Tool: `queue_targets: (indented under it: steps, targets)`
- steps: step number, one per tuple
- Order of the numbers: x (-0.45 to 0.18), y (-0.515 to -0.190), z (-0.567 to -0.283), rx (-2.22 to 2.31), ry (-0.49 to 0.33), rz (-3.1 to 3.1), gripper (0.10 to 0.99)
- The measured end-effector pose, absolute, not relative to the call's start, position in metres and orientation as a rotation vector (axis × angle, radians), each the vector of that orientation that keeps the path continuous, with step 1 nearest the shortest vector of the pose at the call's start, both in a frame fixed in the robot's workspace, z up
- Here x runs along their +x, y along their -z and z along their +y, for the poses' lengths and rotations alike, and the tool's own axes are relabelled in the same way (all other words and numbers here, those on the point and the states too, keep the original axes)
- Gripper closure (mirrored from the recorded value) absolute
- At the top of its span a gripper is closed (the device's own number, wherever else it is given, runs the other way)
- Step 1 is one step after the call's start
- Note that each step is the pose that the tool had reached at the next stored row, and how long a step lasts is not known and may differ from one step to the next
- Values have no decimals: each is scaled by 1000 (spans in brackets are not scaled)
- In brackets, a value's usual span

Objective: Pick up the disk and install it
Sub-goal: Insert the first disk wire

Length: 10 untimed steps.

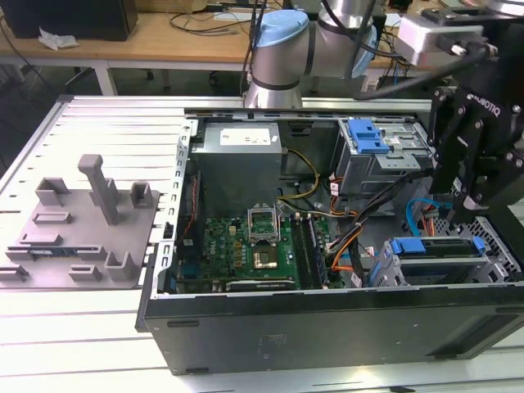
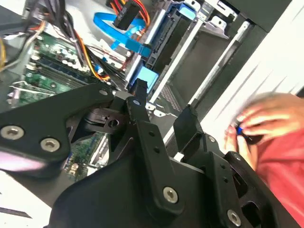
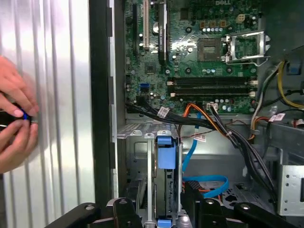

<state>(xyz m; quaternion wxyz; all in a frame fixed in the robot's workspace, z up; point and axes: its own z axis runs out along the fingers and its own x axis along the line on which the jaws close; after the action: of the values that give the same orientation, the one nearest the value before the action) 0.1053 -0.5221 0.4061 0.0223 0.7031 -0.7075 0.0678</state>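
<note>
Disk [image 1: 435, 246] sits on edge in the drive cage [image 1: 494, 264] at the case's near corner on the exterior view's right, its blue carrier rail up. Its long axis runs along the case [image 1: 327, 327] front wall, across the exterior view's left-right. Gripper [image 1: 457, 210] hangs just above that cage and holds nothing. Its jaws are parted, and in the first wrist view one finger [image 3: 194, 199] stands on each side of the disk's top edge. So the disk lies straight below the pincer, lined up with the gap and close, but contact can't be confirmed. Judged from this, the disk looks seated in its slot, not carried. Cage contents: the disk in one slot, and the neighbouring slot looks bare metal. Case contents are the motherboard [image 1: 262, 241] flat on the floor, the grey power supply [image 1: 237, 151] at the far wall, orange and black cable bundles, and a blue flat cable [image 3: 209, 183] looping beside the cage. Upper bay at the far right carries a blue latch [image 1: 366, 135], well apart from the gripper. Grey fixture tray [image 1: 49, 237] with upright posts lies on the ribbed table [image 1: 82, 327] outside the case, on the exterior view's left, far from the arm. A person's hands [image 3: 16, 126] rest on the table outside the case wall, pinching a small dark item with a blue bit, not touching the disk or the gripper.
</note>
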Motion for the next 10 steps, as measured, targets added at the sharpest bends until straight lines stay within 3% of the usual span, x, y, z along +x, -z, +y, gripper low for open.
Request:
queue_targets:
  steps: [10]
  targets:
    - [106, -406, -466, 2140, -286, -2148, 596]
